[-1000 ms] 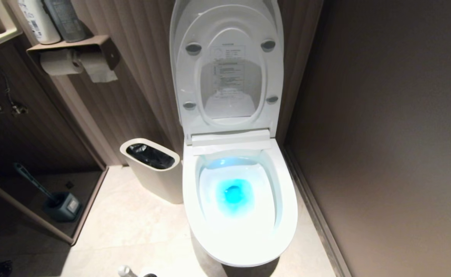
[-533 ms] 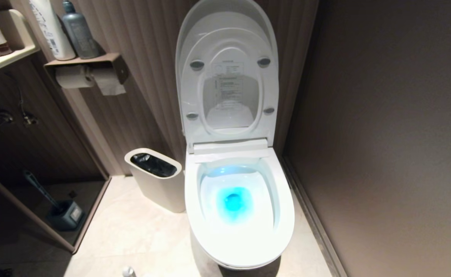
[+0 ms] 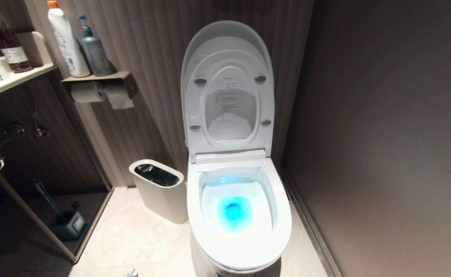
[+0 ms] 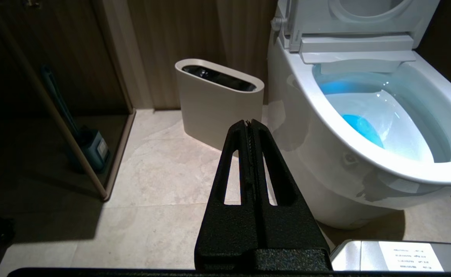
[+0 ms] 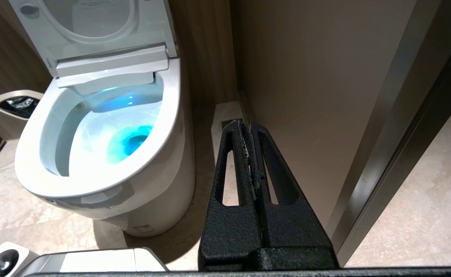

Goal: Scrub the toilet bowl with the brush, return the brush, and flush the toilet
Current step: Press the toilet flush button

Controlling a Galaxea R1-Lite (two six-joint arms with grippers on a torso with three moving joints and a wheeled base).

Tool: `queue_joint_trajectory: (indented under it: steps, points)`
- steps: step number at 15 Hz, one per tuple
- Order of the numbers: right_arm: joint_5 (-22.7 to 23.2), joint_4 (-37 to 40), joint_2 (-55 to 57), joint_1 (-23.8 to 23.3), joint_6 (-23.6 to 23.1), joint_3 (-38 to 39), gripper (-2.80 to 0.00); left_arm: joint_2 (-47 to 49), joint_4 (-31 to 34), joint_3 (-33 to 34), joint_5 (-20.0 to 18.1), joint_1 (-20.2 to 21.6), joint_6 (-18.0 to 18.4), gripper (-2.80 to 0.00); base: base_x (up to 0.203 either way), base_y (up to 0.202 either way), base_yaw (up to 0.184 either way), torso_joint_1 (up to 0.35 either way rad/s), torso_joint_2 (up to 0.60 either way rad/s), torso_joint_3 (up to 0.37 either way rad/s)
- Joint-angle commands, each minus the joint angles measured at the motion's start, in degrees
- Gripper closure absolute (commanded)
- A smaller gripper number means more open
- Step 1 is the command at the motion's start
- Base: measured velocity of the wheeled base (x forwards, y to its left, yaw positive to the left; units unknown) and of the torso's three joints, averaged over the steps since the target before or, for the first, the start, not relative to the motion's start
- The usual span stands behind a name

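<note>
Head camera tilted up; toilet bowl (image 3: 239, 215) apparently unmoved, shelf bottles (image 3: 67, 40) revealed

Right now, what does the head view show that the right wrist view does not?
Head only: shelf bottles, paper rolls, and the dark blue brush in its holder. Right wrist only: the shut right gripper, the door frame, and a white holder with a slim handle at the frame edge. Both: the toilet bowl with lid raised, blue water, and the waste bin.

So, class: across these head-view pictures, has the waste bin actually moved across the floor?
No. The waste bin keeps its place beside the toilet bowl; both slide down and right in the picture together, along with the wall, so the camera tilted, not the bin.
</note>
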Motion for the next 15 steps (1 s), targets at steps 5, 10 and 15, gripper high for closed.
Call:
queue_joint_trajectory:
  steps: [5,10,15]
  points:
    - [0.0,0.0,0.0,0.0,0.0,0.0,0.0,0.1,-0.1,0.4,0.1,0.0,0.5,0.0,0.0,0.0,0.0,0.002,0.0,0.042]
    - [0.0,0.0,0.0,0.0,0.0,0.0,0.0,0.1,-0.2,0.4,0.1,0.0,-0.3,0.0,0.0,0.0,0.0,0.003,0.0,0.04]
    - [0.0,0.0,0.0,0.0,0.1,0.0,0.0,0.1,-0.2,0.4,0.1,0.0,-0.3,0.0,0.0,0.0,0.0,0.0,0.0,0.007]
